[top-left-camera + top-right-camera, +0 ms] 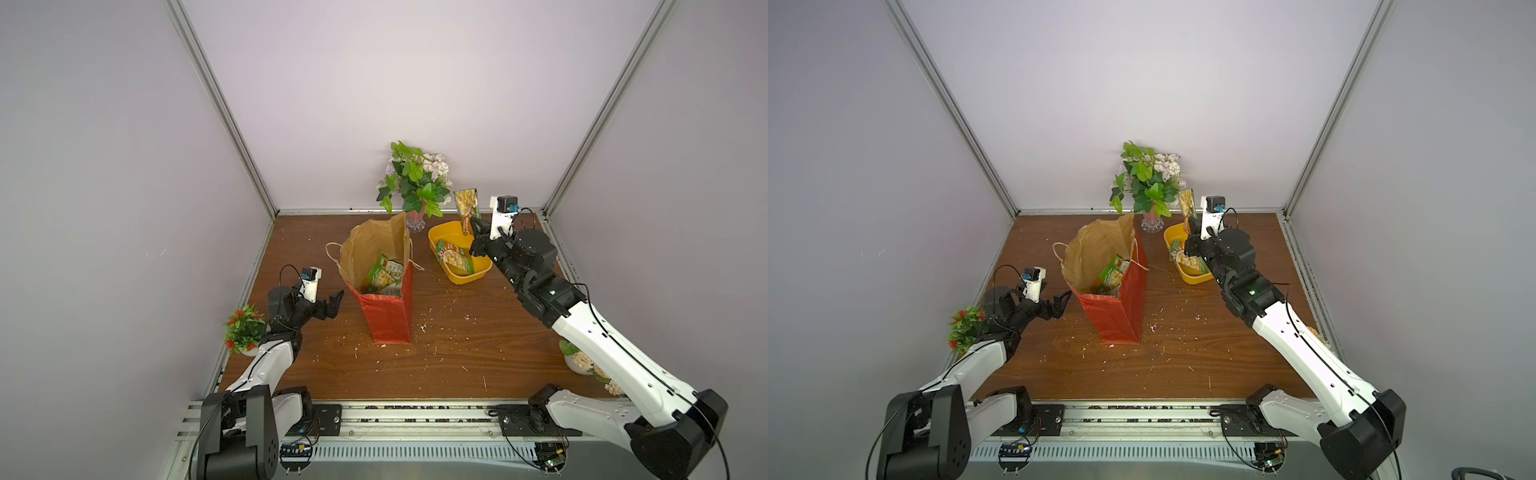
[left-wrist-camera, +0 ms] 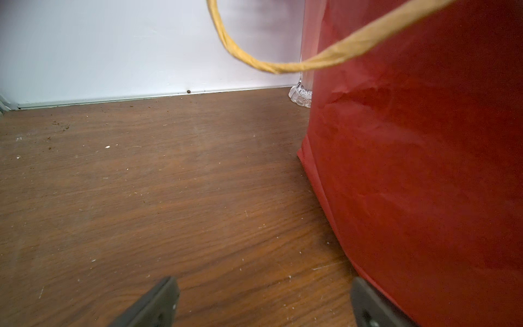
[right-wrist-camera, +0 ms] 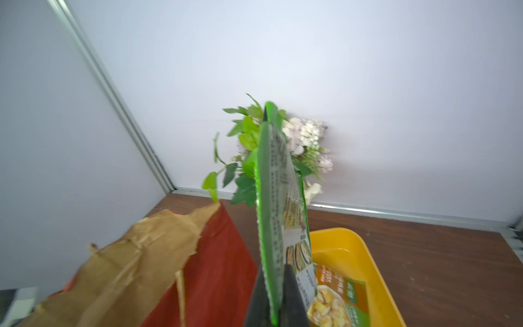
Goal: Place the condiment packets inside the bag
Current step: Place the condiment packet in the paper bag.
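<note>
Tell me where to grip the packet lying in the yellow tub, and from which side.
Probably the packet's edge nearest the bag, which seems to lean up the yellow tub's wall. Come from above: it is flat and thin, and the tub's walls block a sideways approach.

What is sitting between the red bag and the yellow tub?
Nothing solid: bare wooden table with pale crumbs, and the bag's cord handle drooping toward the yellow tub, as both top views show.
</note>
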Tool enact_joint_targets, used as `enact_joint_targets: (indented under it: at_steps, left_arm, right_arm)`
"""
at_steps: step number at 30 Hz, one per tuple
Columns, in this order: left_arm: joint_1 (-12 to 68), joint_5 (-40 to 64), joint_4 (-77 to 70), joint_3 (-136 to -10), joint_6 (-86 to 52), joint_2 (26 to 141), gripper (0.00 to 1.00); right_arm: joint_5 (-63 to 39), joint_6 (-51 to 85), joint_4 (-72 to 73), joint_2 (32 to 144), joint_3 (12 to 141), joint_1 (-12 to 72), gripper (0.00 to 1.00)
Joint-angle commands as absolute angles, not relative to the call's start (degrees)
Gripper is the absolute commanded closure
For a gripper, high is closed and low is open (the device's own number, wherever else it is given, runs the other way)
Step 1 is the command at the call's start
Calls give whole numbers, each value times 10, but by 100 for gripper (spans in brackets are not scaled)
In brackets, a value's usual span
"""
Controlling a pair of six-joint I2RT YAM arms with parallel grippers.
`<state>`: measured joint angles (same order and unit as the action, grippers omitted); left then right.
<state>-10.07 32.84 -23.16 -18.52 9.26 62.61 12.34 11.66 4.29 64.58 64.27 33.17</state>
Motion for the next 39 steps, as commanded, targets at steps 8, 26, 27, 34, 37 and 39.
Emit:
enact_joint_targets:
  at_steps: [8, 26, 27, 34, 37, 39]
  left_arm:
    - [-131, 354, -248, -186, 71, 609, 3]
    - [-134, 352, -256, -183, 68, 613, 3]
    - [-134, 352, -256, -184, 68, 613, 3]
    - [-134, 352, -256, -183, 68, 612, 3]
    - [-134, 353, -256, -184, 68, 611, 3]
    - [-134, 354, -255, -183, 68, 610, 3]
  right_arm:
    - [44, 141, 97, 683, 720, 463, 100]
    - [64, 149, 74, 798, 786, 485, 61]
    - [75, 144, 75, 792, 785, 485, 53]
    - [115, 137, 64, 733, 753, 435, 43]
    - [117, 148, 54, 714, 723, 386, 41]
    - [98, 167, 51, 709, 697, 339, 39]
